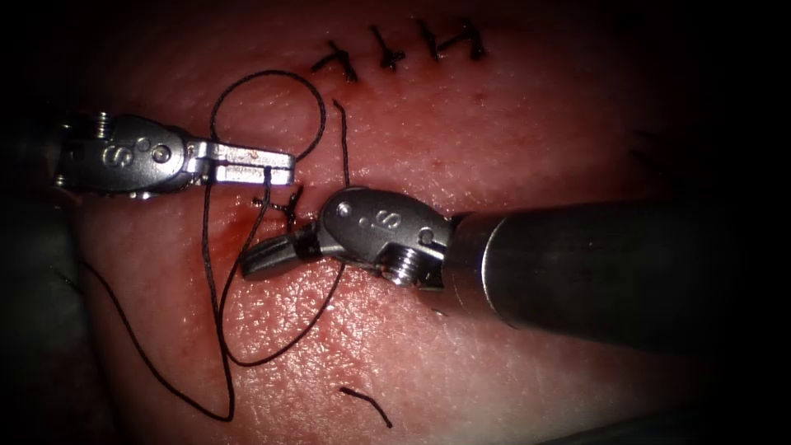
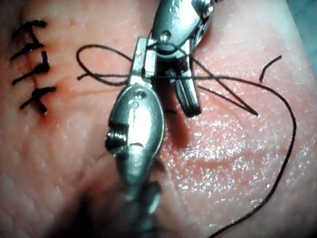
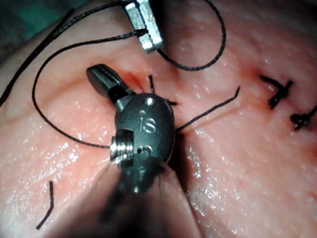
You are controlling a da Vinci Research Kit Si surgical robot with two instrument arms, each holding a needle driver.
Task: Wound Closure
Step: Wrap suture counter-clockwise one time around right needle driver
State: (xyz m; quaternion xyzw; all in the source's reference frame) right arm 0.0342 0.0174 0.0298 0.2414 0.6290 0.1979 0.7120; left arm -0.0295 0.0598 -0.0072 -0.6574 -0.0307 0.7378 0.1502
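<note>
Across the whole endoscope view lies the tissue (image 1: 511,132), pink and glistening, its margins falling into shadow; a row of four finished stitches (image 1: 395,49) runs along the upper centre of the frame, and a further short knot (image 1: 280,204) sits at centre-left beside a smear of red fluid (image 1: 239,222). Left end effector (image 1: 280,169), entering from the left of the frame, is clenched on the thread (image 1: 218,330) near its jaw tips; from there the thread arcs in a loop above the jaws and hangs in two long bights toward the lower left. Right end effector (image 1: 264,255), entering from the right, lies just below and apart from the left one, jaws together, with nothing seen between them. A loose cut end of thread (image 1: 367,405) rests at lower centre. Left wrist view adds a strip of the surface (image 2: 304,15) beyond the tissue's edge and shows the thread crossing between both tools. Right wrist view shows the right end effector (image 3: 101,79) just above the tissue, the thread curving round it without touching, and the left jaw tip (image 3: 146,32) pinching the strand.
</note>
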